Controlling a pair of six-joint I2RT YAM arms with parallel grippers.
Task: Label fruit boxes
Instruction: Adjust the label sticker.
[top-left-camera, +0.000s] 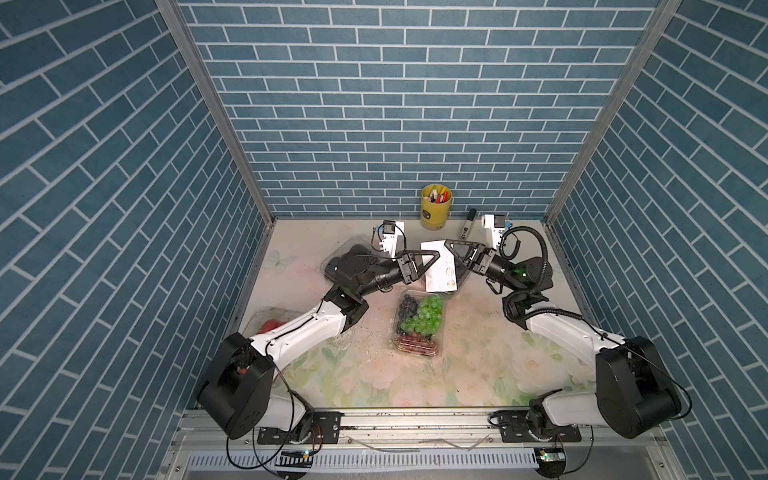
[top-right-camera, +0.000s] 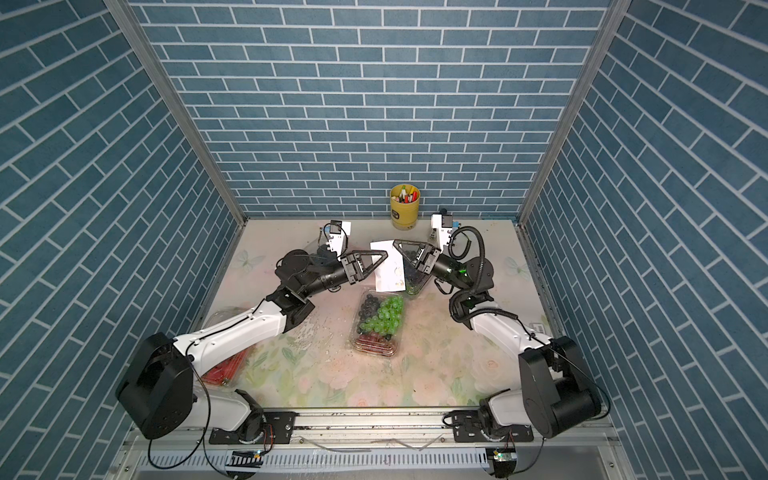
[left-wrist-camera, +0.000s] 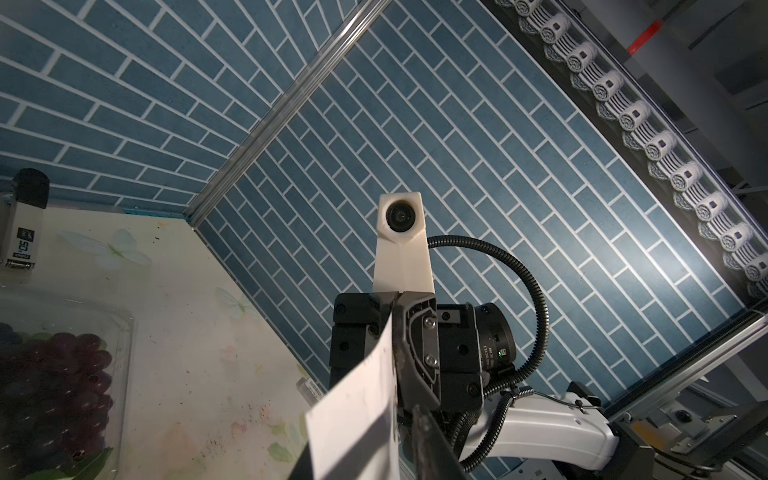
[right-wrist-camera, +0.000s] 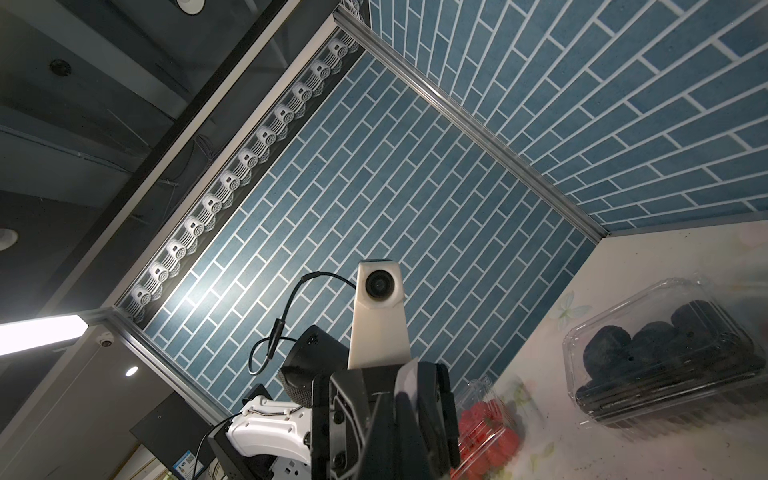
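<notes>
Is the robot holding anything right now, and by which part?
The white sticker sheet: the right gripper is shut on one edge. The left gripper meets its corner; whether it grips cannot be told.

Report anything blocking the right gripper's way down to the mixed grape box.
Nothing visible blocks it. The mixed grape box lies in plain view on the table, nearer the robot's base than the right gripper. Only the white sticker sheet, which that gripper itself holds, hangs between them.
</notes>
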